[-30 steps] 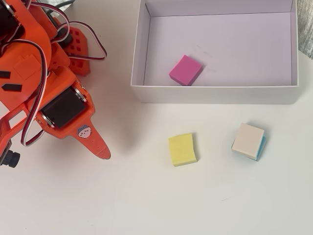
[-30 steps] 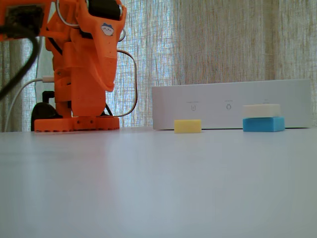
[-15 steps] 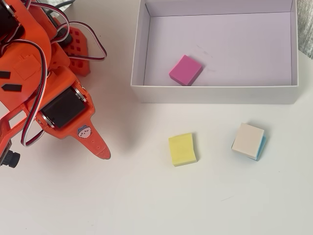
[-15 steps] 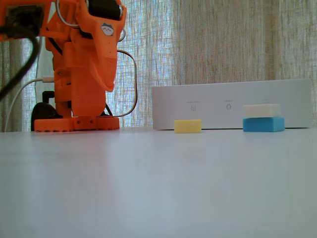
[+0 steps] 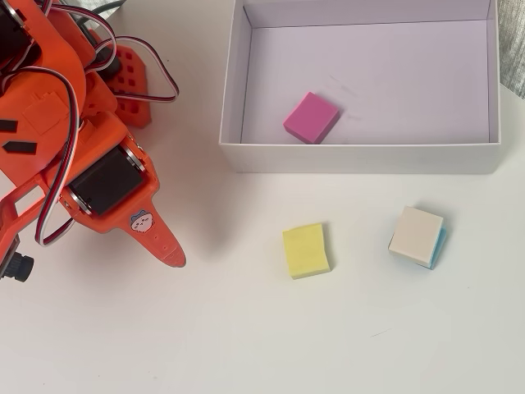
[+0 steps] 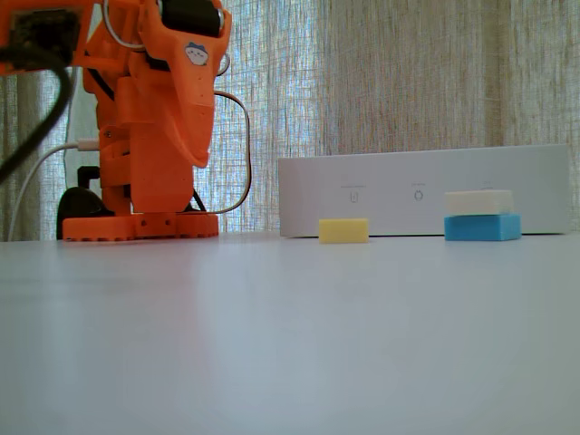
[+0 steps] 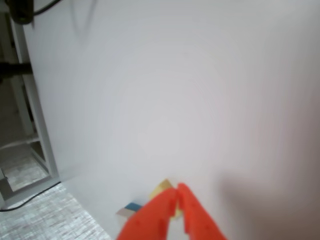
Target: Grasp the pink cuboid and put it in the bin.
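My gripper pressed together and empty above the white table; the pink cuboid lies in the bin

In the wrist view my two orange fingertips meet at a point, holding nothing, with the yellow block and a sliver of the beige-topped blue block peeking out behind them. From overhead, my orange arm is folded at the left of the view, well apart from the bin. The cuboid rests flat on the bin's pale floor, near the front wall and left of centre. The yellow block and the blue block with the beige one on top sit on the table just outside that wall, apart from each other
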